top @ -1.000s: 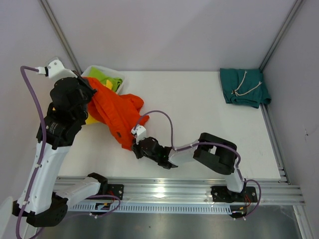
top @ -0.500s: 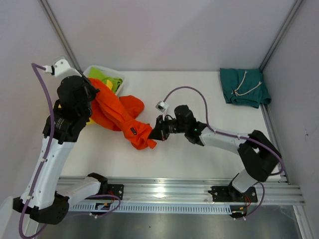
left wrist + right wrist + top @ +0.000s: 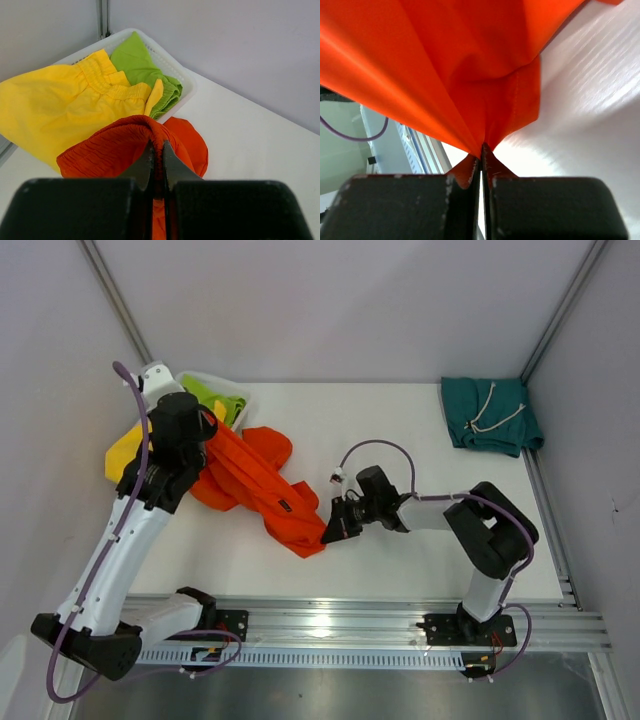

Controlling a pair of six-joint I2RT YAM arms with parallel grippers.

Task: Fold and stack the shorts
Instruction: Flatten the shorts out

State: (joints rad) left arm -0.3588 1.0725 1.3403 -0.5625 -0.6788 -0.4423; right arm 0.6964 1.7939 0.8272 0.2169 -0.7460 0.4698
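The bright orange shorts (image 3: 265,488) hang stretched between both grippers over the left middle of the table. My left gripper (image 3: 205,430) is shut on their gathered waistband (image 3: 150,131) at the upper left. My right gripper (image 3: 328,530) is shut on a lower corner of the orange cloth (image 3: 485,115). The teal shorts (image 3: 490,415) lie folded with white drawstrings at the far right corner. Yellow shorts (image 3: 128,448) and lime-green shorts (image 3: 210,397) rest in and over the white basket (image 3: 230,390).
The basket shows in the left wrist view (image 3: 175,67) with yellow (image 3: 55,110) and green (image 3: 142,62) cloth in it. Grey walls and metal posts close in the back and sides. An aluminium rail (image 3: 340,615) runs along the near edge.
My right gripper has gone from the near left to the table's middle, pulling the orange corner rightward. My left gripper came down and slightly right with the waistband, and the yellow shorts came into view.
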